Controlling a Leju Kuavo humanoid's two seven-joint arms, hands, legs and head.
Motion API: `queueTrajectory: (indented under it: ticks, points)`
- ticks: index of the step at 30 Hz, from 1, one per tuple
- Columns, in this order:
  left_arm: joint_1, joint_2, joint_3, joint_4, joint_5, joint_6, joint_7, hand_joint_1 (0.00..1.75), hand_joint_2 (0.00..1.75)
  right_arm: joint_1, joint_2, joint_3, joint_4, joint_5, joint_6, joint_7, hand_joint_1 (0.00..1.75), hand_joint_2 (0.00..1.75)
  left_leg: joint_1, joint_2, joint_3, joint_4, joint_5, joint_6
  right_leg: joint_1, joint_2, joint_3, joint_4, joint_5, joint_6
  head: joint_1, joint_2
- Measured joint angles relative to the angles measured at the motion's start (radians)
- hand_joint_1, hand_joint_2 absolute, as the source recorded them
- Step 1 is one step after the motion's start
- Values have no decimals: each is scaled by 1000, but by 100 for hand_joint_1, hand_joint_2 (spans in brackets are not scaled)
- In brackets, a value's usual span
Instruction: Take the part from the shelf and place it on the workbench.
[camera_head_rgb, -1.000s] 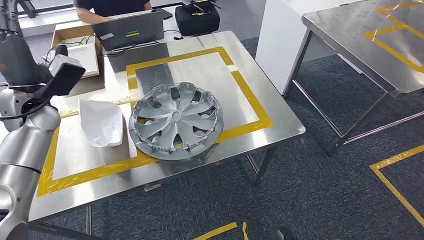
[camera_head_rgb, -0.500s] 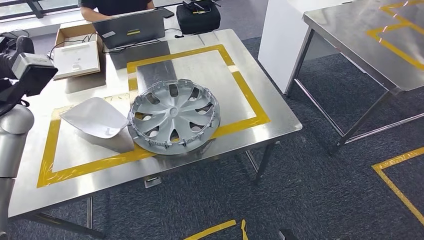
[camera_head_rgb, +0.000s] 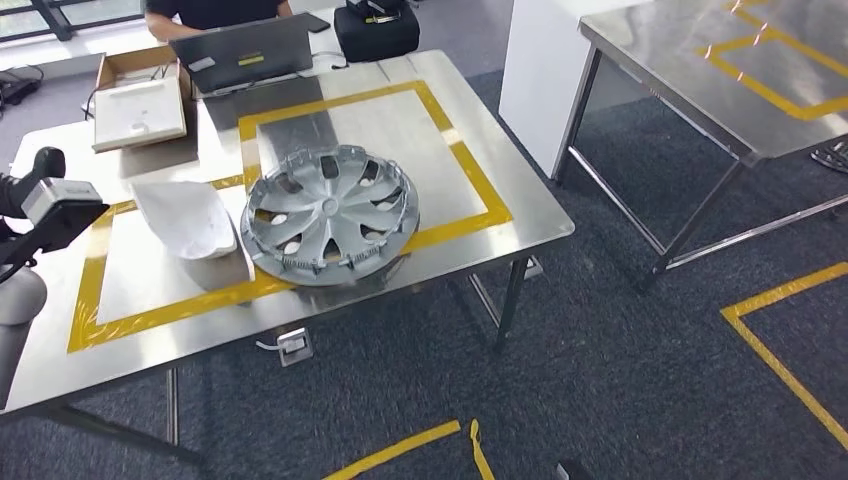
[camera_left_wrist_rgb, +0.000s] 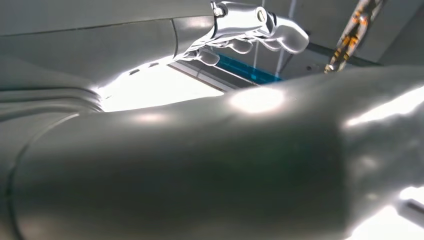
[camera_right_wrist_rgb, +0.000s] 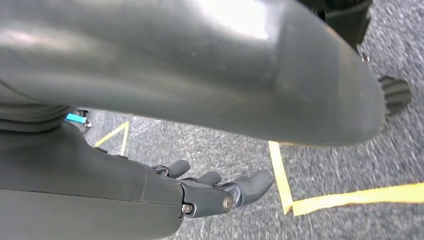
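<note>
Part: white moulded plastic shell (camera_head_rgb: 188, 222) on steel workbench (camera_head_rgb: 520, 215), just left of grey spoked wheel cover (camera_head_rgb: 328, 215) | likely light, stiff, slippery; grasp rim | left hand (camera_left_wrist_rgb: 250, 27) fingers apart, empty | right hand (camera_right_wrist_rgb: 220, 192) fingers extended, empty.

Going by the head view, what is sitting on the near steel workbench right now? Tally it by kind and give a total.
Grey wheel cover: 1
White moulded part: 1
Laptop: 1
Cardboard box with a white insert: 1
Total: 4 things on the workbench
</note>
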Motion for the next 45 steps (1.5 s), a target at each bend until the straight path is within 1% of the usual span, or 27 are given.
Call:
queueTrajectory:
  ticks: [2,4,6,7,8,10,12,13,14,16,18,20,21,22,24,26,28,29,31,32,33,36,37,39,41,43,45]
  points:
    - [15,2,-1,-28,-9,1,8,0,0,1,-1,0,0,4,0,-3,0,0,5,5,-9,-12,25,14,-1,-1,-9,10,-21,11,0,0]
    - [30,1,-1,-56,-23,4,18,0,0,1,-3,0,0,7,0,-12,0,0,10,10,-31,-19,53,25,-5,-6,-33,88,-113,19,4,0]
    - [48,1,-2,-79,-37,8,28,0,0,0,-5,0,0,7,0,-23,0,0,10,12,-63,-18,78,29,-7,-10,-56,209,-198,27,7,0]
    - [60,1,-2,-90,-42,9,31,0,0,-1,-7,0,0,7,0,-28,0,0,10,13,-80,-16,90,28,-8,-12,-55,252,-205,30,7,0]
    - [73,3,-2,-99,-46,10,33,0,0,-1,-8,0,0,8,0,-32,0,0,11,15,-98,-13,101,25,-9,-13,-41,269,-190,33,7,0]
    - [93,9,-1,-115,-53,12,35,0,0,-1,-11,0,0,10,1,-36,0,0,13,17,-133,-1,121,17,-12,-16,35,208,-143,37,7,0]
    - [102,21,4,-131,-56,12,36,0,0,-3,-12,0,0,15,2,-34,0,0,12,19,-160,14,135,5,-10,-17,128,84,-158,31,10,0]
    - [104,26,7,-137,-56,12,38,0,0,-4,-12,0,0,17,2,-33,0,0,11,20,-167,19,141,-2,-8,-17,154,42,-175,24,12,0]
    - [108,31,11,-142,-61,11,41,0,0,-4,-12,0,0,19,2,-31,0,0,11,21,-170,19,148,-8,-4,-15,164,20,-186,13,13,0]
    - [127,37,18,-148,-83,12,54,0,0,-1,-12,0,0,23,2,-26,0,0,14,20,-172,15,159,-22,-4,-15,152,13,-171,-7,13,0]
    - [150,45,28,-152,-108,15,65,0,0,0,-13,0,0,28,1,-20,0,0,18,12,-190,48,110,-34,-6,-17,132,8,-145,-23,11,0]
    - [165,54,38,-153,-117,16,70,0,0,0,-13,0,0,30,1,-17,0,0,20,5,-221,156,8,-42,-7,-18,105,7,-121,-30,9,0]
    - [171,57,42,-154,-119,16,71,0,0,0,-13,0,0,31,1,-18,0,0,21,4,-234,222,-31,-45,-7,-18,90,7,-109,-30,9,0]
    - [177,60,45,-154,-119,16,72,0,0,0,-13,0,0,31,1,-18,0,0,21,4,-236,271,-46,-47,-7,-18,74,7,-97,-30,9,0]
    - [189,64,48,-155,-120,16,72,0,0,0,-13,0,0,31,1,-19,0,0,23,4,-193,280,-18,-48,-8,-18,44,8,-73,-25,9,0]
    - [192,67,52,-159,-120,16,72,0,0,0,-13,0,0,31,1,-20,0,0,25,2,-90,162,12,-46,-8,-17,21,10,-52,-16,9,0]
    - [193,71,58,-165,-123,16,72,0,0,-1,-14,0,0,31,0,-21,0,0,21,-2,-4,41,-5,-35,-7,-16,11,9,-32,-4,10,0]
    - [193,73,59,-166,-133,15,76,0,0,-1,-14,0,0,31,0,-22,0,0,18,-4,11,11,-15,-28,-7,-15,11,6,-22,4,12,0]
    - [193,75,60,-163,-178,14,95,0,0,0,-15,0,0,32,-1,-24,0,0,17,-3,0,1,-2,-10,-7,-15,10,-4,-5,18,16,0]
    - [192,75,59,-158,-211,12,109,0,0,1,-15,-1,0,33,-2,-24,0,0,17,-1,-8,0,9,0,-8,-15,4,0,-16,23,18,0]
    - [192,74,58,-151,-243,10,123,0,0,1,-15,-1,0,34,-2,-23,0,0,19,2,-18,-2,21,9,-9,-15,-8,21,-46,28,18,0]
    - [201,71,54,-115,-323,-7,163,0,0,0,-15,-1,0,37,-2,-17,0,0,18,6,-59,-2,59,23,-7,-16,-59,195,-193,33,19,0]
    - [209,68,53,-99,-344,-15,176,0,0,-1,-16,-2,0,37,-2,-16,0,0,16,7,-74,-1,71,24,-5,-16,-67,252,-214,33,19,0]
    - [231,64,49,-69,-369,-28,195,0,0,-2,-17,-4,0,37,-2,-16,0,0,13,9,-103,2,91,23,-2,-16,-39,278,-189,28,19,0]
    - [250,59,47,-33,-365,-38,200,0,0,-2,-18,-8,0,37,-2,-17,0,0,10,11,-128,7,109,19,4,-16,56,168,-151,15,19,0]
    - [265,47,48,21,-336,-40,183,0,0,-4,-18,-10,0,37,-2,-18,0,0,7,14,-141,8,124,12,10,-15,146,36,-157,1,19,0]
    - [281,23,51,98,-301,-24,157,0,0,-6,-18,-12,0,37,-1,-17,0,0,6,15,-142,1,142,1,15,-15,171,-13,-164,-9,22,0]
